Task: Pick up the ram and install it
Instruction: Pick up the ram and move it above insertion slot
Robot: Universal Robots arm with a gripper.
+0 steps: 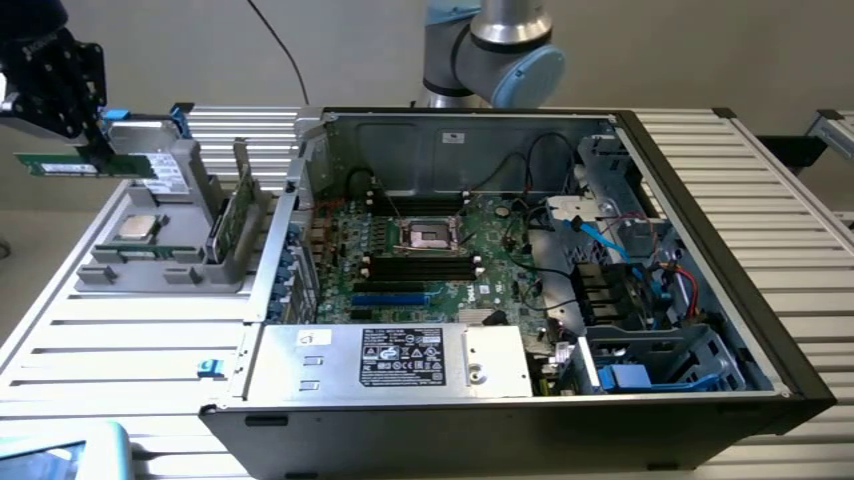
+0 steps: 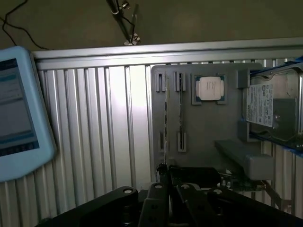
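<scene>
From here the pick-up looks done and the install not yet begun: the gripper [image 1: 96, 148] is clenched near the middle of the ram [image 1: 54, 163], holding it level in the air above the grey parts holder [image 1: 127, 272] — clear of it. The stick juts out on both sides of the fingers, well apart from the black memory slots [image 1: 420, 268] in the open case.

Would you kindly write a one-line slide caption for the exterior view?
Black gripper holds the long green ram stick above the grey parts tray, beside the open black computer case.
</scene>
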